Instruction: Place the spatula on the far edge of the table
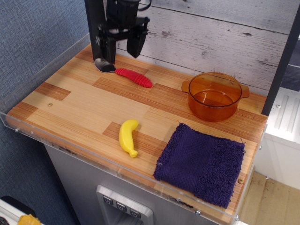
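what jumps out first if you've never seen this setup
The purple cloth at the near right corner of the table and the yellow toy banana near the front edge stand out. At the far edge lies the red-handled spatula, with the black tool open above it, beside an orange pot.
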Action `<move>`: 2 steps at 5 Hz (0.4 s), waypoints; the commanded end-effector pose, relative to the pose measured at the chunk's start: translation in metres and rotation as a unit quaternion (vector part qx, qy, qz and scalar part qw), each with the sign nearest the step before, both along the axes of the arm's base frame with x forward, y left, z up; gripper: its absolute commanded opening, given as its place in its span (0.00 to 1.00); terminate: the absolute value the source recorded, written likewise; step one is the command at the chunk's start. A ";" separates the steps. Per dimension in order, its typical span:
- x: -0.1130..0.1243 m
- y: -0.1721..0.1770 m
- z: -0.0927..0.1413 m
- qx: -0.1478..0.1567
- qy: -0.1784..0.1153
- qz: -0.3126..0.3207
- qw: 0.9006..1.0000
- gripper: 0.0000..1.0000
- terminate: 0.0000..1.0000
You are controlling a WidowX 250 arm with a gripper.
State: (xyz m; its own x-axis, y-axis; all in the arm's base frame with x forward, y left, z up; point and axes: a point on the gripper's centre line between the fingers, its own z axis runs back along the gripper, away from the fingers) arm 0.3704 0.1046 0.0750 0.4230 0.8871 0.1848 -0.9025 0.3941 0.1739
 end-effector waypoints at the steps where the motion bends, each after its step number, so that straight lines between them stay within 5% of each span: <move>1: -0.029 -0.026 0.042 0.024 -0.007 -0.107 0.994 1.00 0.00; 2: -0.048 -0.049 0.053 0.000 -0.009 -0.161 0.987 1.00 0.00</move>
State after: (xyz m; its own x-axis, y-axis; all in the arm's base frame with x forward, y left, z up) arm 0.3211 0.0459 0.1089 0.6975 0.7007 0.1500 -0.7154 0.6689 0.2020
